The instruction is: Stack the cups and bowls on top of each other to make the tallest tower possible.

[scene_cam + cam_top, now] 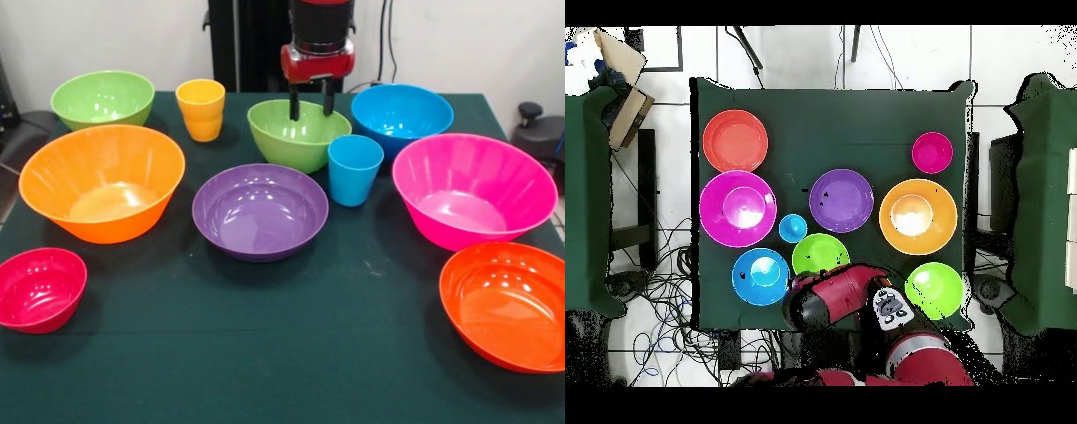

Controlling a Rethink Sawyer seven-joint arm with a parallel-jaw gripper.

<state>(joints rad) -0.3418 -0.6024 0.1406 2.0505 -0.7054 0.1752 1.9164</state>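
All the bowls and cups stood apart on the dark green table (265, 353), and every one was empty. Nothing was stacked on anything.

There were eight bowls. Two were green: one green bowl (102, 98) at the back corner and another green bowl (298, 134) in the middle of the back row. There was one big orange bowl (101, 181), one big pink bowl (473, 189), one purple bowl (260, 210), one blue bowl (402, 109), one small crimson bowl (41, 288) and one red-orange bowl (508, 305).

There were two cups. The yellow-orange cup (201, 109) stood between the two green bowls. The light blue cup (355, 169) stood just beside the middle green bowl, in front of the blue bowl.

The gripper (311, 102) hung over the back of the middle green bowl. Its two black fingers (294, 103) were spread apart and held nothing. One finger dipped down inside the rim, and the other sat near the back rim. From above, the red arm (840, 297) covered the gripper, next to that green bowl (820, 254).
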